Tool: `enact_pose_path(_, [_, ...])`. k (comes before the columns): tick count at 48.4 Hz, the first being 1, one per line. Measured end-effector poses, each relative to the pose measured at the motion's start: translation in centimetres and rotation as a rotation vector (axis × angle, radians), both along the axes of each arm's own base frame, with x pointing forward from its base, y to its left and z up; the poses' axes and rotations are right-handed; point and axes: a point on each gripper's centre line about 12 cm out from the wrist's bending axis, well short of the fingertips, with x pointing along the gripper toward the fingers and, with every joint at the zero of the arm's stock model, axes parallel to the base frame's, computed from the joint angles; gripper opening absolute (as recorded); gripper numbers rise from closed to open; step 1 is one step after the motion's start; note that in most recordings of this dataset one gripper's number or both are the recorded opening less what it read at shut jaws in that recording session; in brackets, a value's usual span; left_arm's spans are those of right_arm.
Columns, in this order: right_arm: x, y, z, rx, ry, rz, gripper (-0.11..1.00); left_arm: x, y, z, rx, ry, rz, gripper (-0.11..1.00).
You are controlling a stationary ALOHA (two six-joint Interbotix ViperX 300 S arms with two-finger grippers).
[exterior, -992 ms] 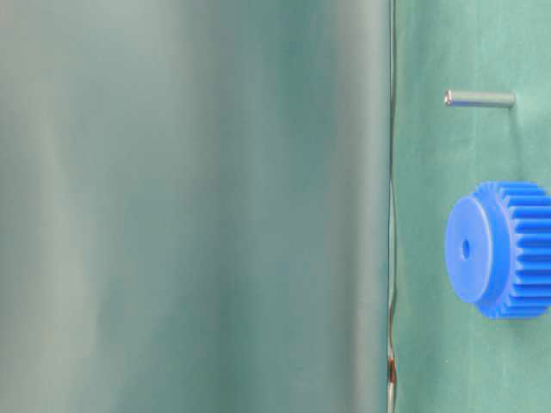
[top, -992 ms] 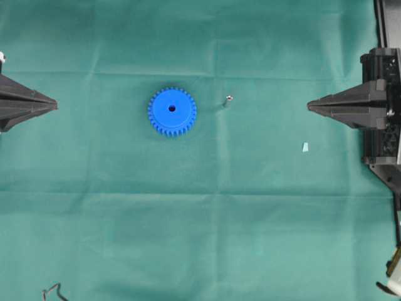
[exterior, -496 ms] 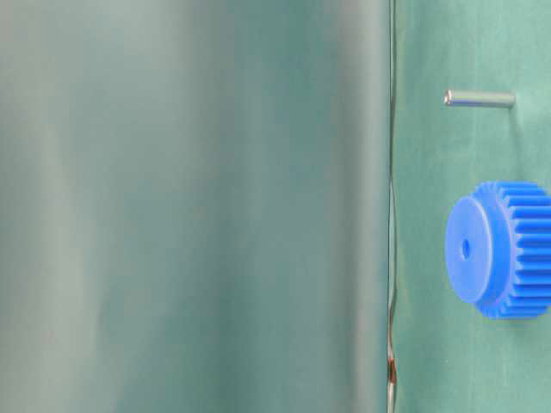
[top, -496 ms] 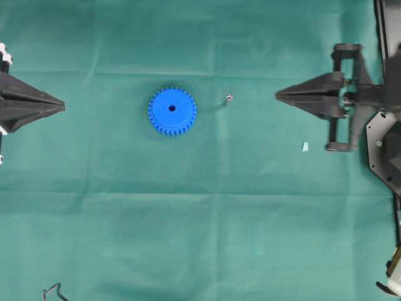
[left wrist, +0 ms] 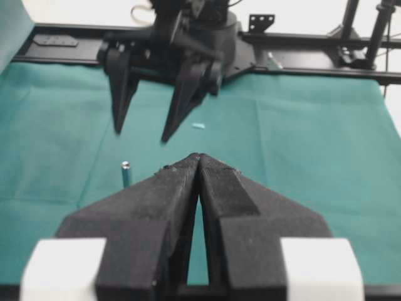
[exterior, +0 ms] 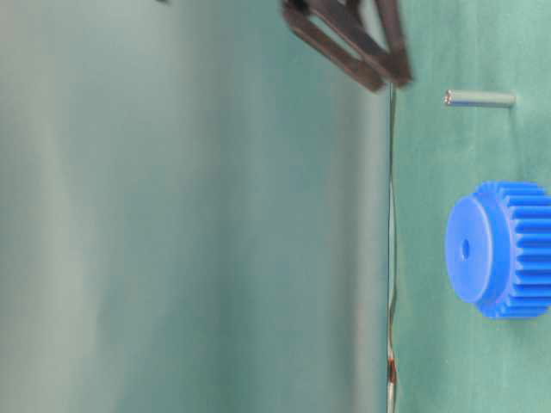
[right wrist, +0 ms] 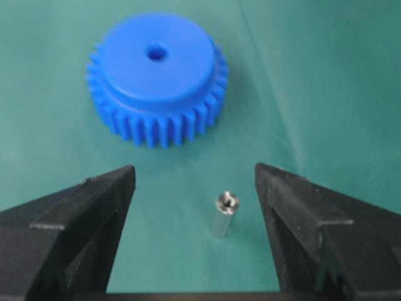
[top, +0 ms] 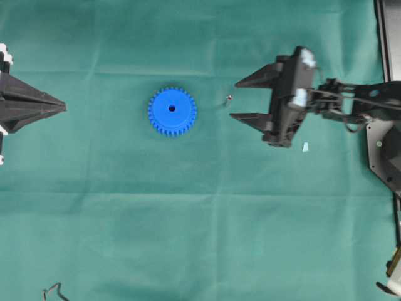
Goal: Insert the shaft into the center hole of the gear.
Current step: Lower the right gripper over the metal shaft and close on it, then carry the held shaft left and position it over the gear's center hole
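Green cloth (top: 188, 207), sm. pale blue scrap (top: 305, 147), wire bottom-left (top: 52, 291).

My right gripper (right wrist: 194, 182) has matt black plastic fingers (right wrist: 75, 219) with a slightly grainy surface. The shaft (right wrist: 223, 214) is smooth silver metal with a shiny end. The gear (right wrist: 156, 78) is bright blue plastic, smooth and faintly glossy. The cloth (top: 200, 219) is matt green fabric with soft creases.

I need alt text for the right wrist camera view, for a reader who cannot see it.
The open right gripper frames a small silver shaft standing upright on green cloth, one black fingertip at each side and neither touching it. Behind the shaft lies a blue gear, its center hole empty.
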Motion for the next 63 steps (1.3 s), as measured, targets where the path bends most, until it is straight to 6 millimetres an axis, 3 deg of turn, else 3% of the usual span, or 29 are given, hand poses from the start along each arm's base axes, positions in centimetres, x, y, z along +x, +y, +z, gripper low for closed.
enact_pose_path(13, [0.8,-1.3,-3.3,0.025,0.05,-0.07,0.78,0.0,0.0,-0.1,0.0,0.012,-0.001,0.0])
enact_pose_path(28, [0.7,-1.6,-4.1,0.034,0.06,-0.095,0.75,0.0,-0.1,-0.2,0.0,0.015,-0.004,0.0])
enact_pose_path(33, [0.8,-1.5,-4.0,0.033,0.057,-0.093,0.63,0.0,-0.1,-0.2,-0.002,0.015,-0.004,0.0])
enact_pose_path(43, [0.8,-1.5,-4.1,0.035,0.06,-0.093,0.17,0.0,-0.1,-0.2,-0.002,0.014,-0.004,0.0])
enact_pose_path(63, [0.9,-1.2,-4.1,0.035,0.067,-0.081,0.17,0.0,-0.1,-0.3,-0.002,0.017,-0.004,0.0])
